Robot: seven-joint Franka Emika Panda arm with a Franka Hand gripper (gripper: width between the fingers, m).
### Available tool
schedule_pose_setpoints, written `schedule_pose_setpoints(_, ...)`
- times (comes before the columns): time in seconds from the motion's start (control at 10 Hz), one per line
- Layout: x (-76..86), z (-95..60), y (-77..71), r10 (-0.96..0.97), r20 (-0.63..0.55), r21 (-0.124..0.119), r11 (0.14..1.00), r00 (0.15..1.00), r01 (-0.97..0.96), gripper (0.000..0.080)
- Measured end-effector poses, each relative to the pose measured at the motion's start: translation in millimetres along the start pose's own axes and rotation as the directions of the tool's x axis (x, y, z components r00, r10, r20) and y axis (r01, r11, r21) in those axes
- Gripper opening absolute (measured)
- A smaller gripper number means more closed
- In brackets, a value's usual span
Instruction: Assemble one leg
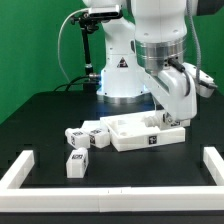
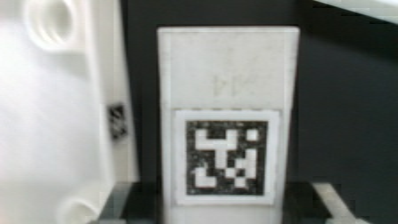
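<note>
The leg [image 2: 228, 90], a white post with a black-and-white tag, fills the middle of the wrist view. My gripper [image 2: 228, 205] is shut on its near end, with a finger [image 2: 128, 200] close against each side. The leg lies alongside the edge of the white square panel [image 2: 50, 120], near a corner hole [image 2: 48, 25]. In the exterior view my gripper [image 1: 164, 118] is low at the panel's [image 1: 135, 135] right side, and the held leg is mostly hidden by the hand. Three more legs lie left of the panel, among them one [image 1: 77, 161] nearest the front and one [image 1: 80, 136] by the panel.
A low white wall [image 1: 20, 172] runs along the table's front and up both sides [image 1: 213, 160]. The robot's white base [image 1: 120, 75] stands behind the panel. The table is black, with a green backdrop behind.
</note>
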State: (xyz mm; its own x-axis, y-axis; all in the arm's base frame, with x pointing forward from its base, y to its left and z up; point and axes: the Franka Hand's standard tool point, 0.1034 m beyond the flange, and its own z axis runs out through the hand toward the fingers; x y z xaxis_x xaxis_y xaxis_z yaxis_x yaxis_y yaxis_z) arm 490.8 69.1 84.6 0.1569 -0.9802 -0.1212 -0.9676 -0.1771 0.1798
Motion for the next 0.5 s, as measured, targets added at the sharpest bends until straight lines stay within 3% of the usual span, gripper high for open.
schedule_pose_setpoints(0.1, -2.3, 2.4, -1.0, 0.003, -0.002, 0.014, 1.000, 1.000, -0.003, 0.0284)
schedule_pose_setpoints(0.5, -2.9, 2.0, -0.9, -0.001, -0.002, 0.013, 1.000, 1.000, 0.001, 0.0284)
